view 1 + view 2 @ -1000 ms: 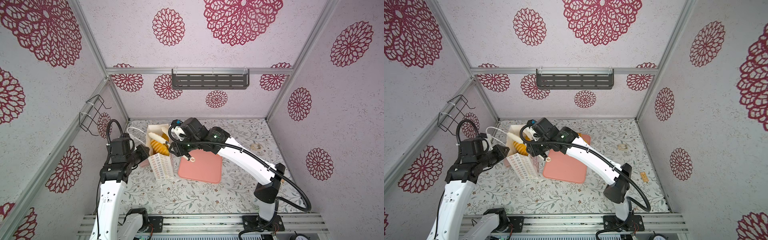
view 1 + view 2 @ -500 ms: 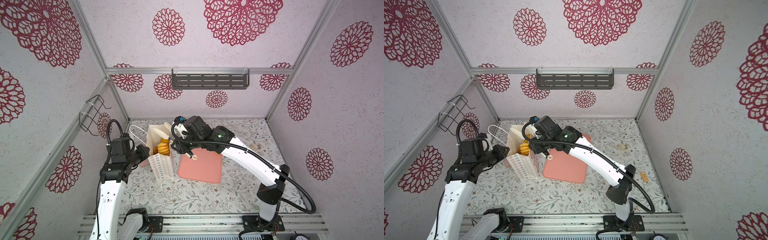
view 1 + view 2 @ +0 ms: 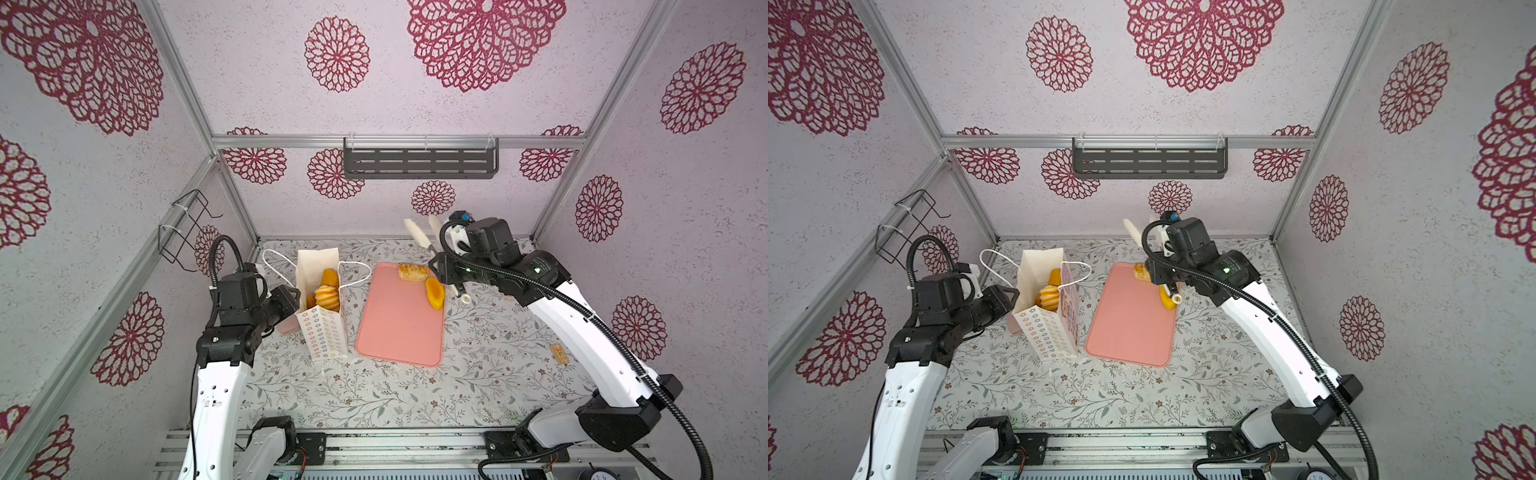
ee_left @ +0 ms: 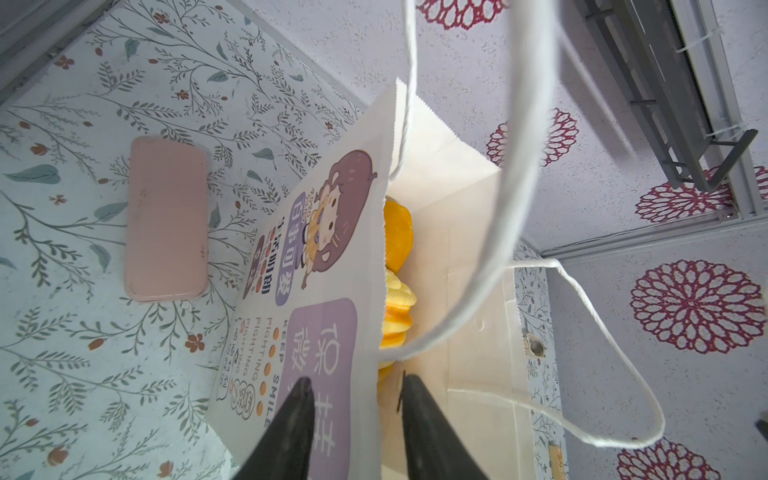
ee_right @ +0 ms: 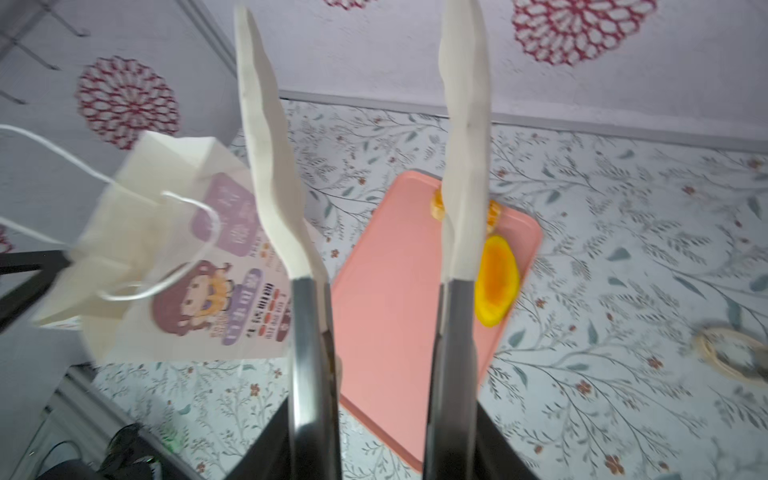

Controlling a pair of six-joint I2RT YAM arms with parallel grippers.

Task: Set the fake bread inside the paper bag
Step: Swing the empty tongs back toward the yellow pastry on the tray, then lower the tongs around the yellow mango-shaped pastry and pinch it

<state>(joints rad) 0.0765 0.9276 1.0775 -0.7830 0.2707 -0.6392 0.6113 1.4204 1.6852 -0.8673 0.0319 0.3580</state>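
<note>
My left fingers (image 4: 299,428) stand spread astride the bag (image 3: 326,338) wall; my right fingers (image 5: 492,453) pinch empty tongs (image 5: 463,166). Bread (image 3: 327,296) sits in the bag; a pastry (image 3: 412,272) and oval bun (image 3: 434,293) lie on the tray (image 3: 395,328).

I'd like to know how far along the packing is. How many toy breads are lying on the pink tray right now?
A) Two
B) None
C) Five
A: a braided pastry and an orange-centred oval bun lie at the far end of the pink tray, while more breads show inside the paper bag.
</note>
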